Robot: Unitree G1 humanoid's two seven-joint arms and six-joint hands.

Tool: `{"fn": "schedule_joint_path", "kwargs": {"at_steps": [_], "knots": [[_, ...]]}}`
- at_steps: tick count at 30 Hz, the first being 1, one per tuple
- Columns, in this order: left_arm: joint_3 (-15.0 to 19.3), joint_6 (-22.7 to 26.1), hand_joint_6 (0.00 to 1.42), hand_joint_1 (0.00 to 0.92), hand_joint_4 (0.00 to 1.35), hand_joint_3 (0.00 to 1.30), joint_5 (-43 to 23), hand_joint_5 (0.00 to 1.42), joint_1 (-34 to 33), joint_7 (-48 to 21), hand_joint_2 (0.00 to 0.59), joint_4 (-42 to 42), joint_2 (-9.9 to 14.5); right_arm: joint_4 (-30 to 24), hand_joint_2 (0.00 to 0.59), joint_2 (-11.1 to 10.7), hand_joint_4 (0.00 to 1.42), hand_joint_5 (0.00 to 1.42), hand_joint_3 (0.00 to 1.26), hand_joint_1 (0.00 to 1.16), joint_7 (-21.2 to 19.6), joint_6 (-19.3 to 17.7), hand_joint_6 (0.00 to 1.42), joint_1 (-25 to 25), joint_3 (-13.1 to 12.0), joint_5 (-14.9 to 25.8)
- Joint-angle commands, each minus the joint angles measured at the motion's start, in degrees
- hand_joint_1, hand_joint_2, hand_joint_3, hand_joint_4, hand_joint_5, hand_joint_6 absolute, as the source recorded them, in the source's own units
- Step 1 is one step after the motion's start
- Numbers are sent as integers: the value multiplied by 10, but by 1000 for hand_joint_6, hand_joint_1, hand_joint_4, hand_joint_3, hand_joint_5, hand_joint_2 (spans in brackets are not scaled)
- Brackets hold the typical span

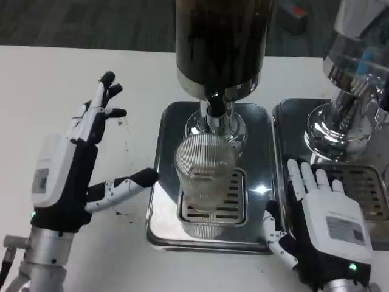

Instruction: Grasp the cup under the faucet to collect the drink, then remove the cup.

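A clear ribbed cup stands upright on the grated drip tray of a dark drink dispenser, right under its black faucet. A little pale liquid seems to lie at the cup's bottom. My left hand hovers open to the left of the tray, fingers spread upward and thumb pointing toward the cup, a short gap away. My right hand lies flat and open to the right of the tray, palm down, fingers pointing away from me, not touching the cup.
A second dispenser with its own drip tray stands at the right; my right hand partly lies over that tray. White table stretches to the left. A few dark specks dot the table near my left thumb.
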Motion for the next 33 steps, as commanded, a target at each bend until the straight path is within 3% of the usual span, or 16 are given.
{"fn": "schedule_joint_path", "kwargs": {"at_steps": [1,7,10,20,26,33], "knots": [[32,-32,62,0,1,0,-72,211,21,-91,3,-76,0,4,563,-5,0,0,0,189,10,-1,0,-7,-1,1],[60,-46,46,0,0,0,-141,158,31,-198,11,-163,-11,6,564,-7,0,0,0,188,12,-2,0,-12,-3,3],[74,-60,39,0,0,0,-141,125,28,-232,12,-183,-17,6,564,-6,0,0,0,188,10,-1,0,-13,-4,4],[47,-79,39,0,0,0,-214,49,-50,-415,29,-132,-50,6,564,-2,0,0,0,188,3,-1,0,-13,-13,8],[50,-86,79,0,0,0,-162,89,-92,-444,33,-98,-71,6,564,8,0,0,0,188,-6,7,0,-8,-15,3],[42,-95,91,0,0,0,-169,112,-105,-469,40,-82,-84,0,564,19,0,0,0,188,-14,19,0,-2,-15,1]]}}
